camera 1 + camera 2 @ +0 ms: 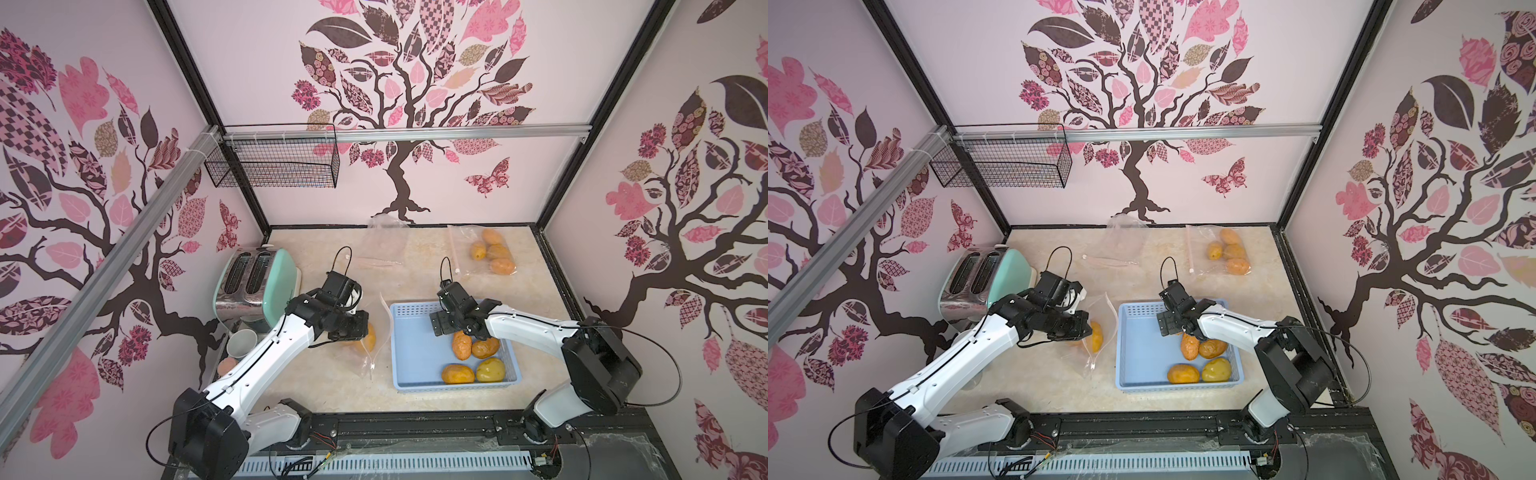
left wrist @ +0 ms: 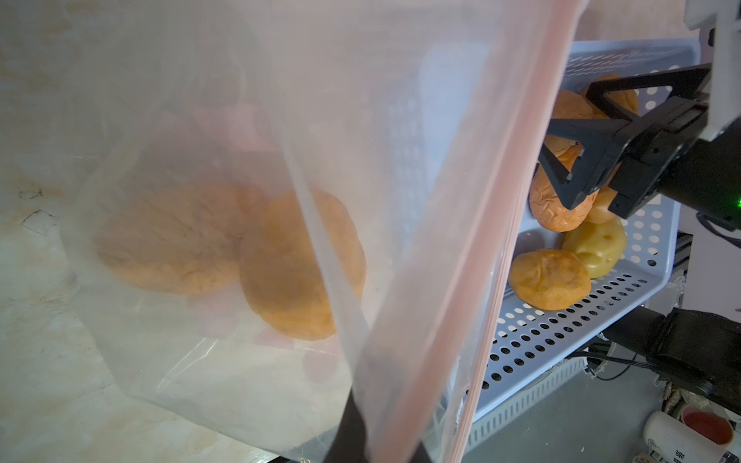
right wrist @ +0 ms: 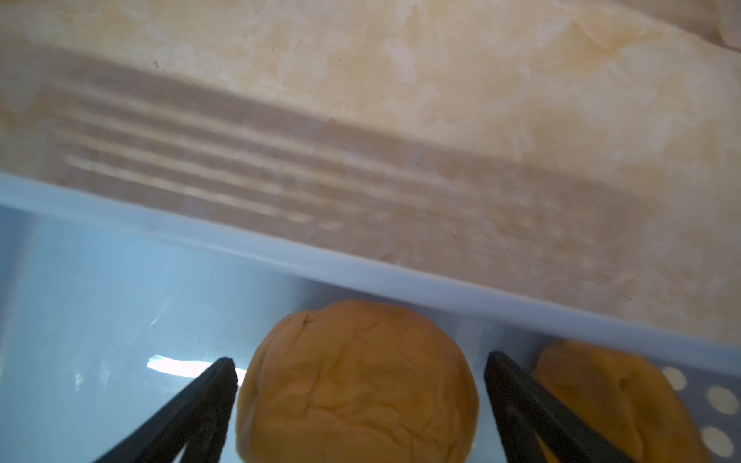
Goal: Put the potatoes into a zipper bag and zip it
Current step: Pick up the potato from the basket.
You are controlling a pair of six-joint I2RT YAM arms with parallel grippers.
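Note:
A clear zipper bag [image 2: 240, 120] with a pink zip strip hangs from my left gripper [image 2: 373, 441], which is shut on its rim; its black fingers [image 2: 353, 433] show through the plastic. Two orange potatoes [image 2: 176, 240] lie inside the bag. In both top views the bag [image 1: 374, 357] stands left of the blue basket [image 1: 409, 374]. Several potatoes rest in the basket, one of them yellow-green [image 1: 490, 370]. My right gripper [image 3: 359, 368] is open and straddles a wrinkled orange potato [image 3: 357, 401] in the basket, with a gap at one finger.
A mint toaster [image 1: 253, 286], a grey cup [image 1: 243, 343] and a peach fruit [image 1: 226, 365] stand at the left. A second bag holding several potatoes [image 1: 492, 251] lies at the back right, and a flat empty bag [image 1: 384, 241] at the back middle. A wire rack [image 1: 274, 162] hangs on the wall.

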